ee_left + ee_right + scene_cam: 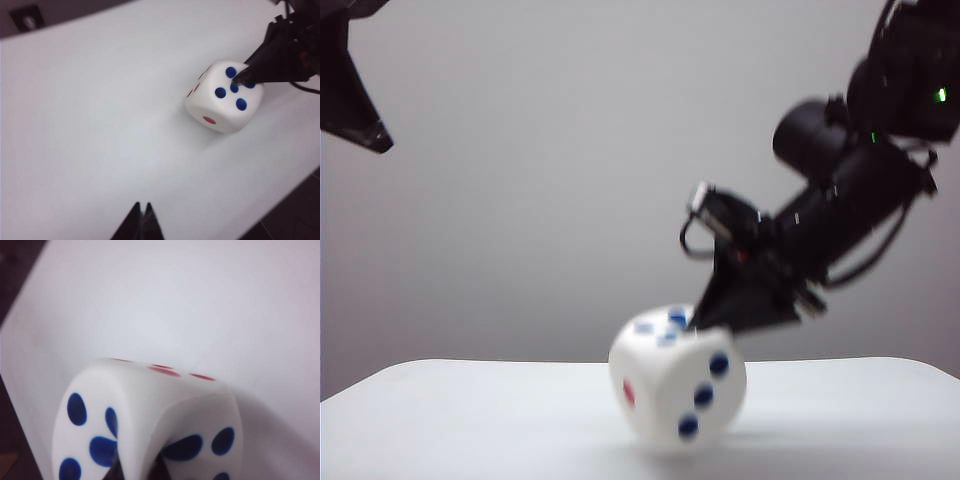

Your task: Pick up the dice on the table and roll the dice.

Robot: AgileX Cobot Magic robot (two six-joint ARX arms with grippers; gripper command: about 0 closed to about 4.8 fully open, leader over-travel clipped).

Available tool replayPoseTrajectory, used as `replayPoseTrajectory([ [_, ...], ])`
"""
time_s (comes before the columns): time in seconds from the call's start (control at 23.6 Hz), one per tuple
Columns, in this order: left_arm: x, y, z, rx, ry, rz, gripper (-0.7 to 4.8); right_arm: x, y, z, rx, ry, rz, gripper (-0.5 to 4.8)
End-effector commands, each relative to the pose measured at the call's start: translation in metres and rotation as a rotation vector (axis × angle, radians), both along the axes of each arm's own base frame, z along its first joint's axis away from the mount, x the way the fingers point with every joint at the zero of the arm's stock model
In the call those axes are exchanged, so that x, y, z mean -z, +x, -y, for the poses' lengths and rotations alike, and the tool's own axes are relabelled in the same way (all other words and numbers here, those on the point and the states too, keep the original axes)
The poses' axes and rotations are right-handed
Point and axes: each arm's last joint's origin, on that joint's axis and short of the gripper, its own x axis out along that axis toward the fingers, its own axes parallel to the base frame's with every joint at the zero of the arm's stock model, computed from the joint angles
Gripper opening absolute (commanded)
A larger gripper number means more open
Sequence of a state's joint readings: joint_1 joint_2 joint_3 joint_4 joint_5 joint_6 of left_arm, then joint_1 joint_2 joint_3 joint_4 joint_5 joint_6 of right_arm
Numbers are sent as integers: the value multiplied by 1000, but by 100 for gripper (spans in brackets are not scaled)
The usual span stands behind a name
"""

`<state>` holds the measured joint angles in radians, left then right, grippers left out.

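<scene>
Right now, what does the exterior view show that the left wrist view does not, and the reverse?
Only the exterior view shows the right arm's upper links reaching down from the upper right, and the die's three-pip face. Only the left wrist view shows the left gripper's jaws to be together, and the die's five-pip top. Both show the left gripper hanging apart from the die over the table, the white die on the table, its red one-pip face, and the right gripper pinching the die's top, which looks dented.
</scene>
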<state>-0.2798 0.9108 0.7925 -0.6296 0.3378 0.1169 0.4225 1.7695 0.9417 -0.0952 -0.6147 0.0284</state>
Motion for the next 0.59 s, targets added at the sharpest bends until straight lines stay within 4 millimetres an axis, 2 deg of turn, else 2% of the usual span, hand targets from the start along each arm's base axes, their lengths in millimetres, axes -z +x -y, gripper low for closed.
replayPoseTrajectory([
  [0.04,-10,7,2,1,-33,120,-5,-27,8,2,41,-19,56,13],
  [0.17,-14,9,3,-14,-62,158,-5,-45,13,4,56,-24,73,35],
  [0.25,-15,10,3,-13,-67,176,-5,-77,18,2,58,4,125,47],
  [0.38,-17,11,3,-13,-71,189,-5,-113,20,1,49,47,191,57],
  [0.42,-17,11,3,-13,-72,192,-5,-129,19,1,38,72,215,94],
  [0.51,-18,12,3,-12,-75,203,-5,-170,17,2,26,116,285,294],
  [0.55,-18,12,3,-12,-76,205,-5,-194,14,3,25,133,330,356],
  [0.59,-18,12,3,-12,-76,205,-5,-206,12,4,20,139,357,365],
])
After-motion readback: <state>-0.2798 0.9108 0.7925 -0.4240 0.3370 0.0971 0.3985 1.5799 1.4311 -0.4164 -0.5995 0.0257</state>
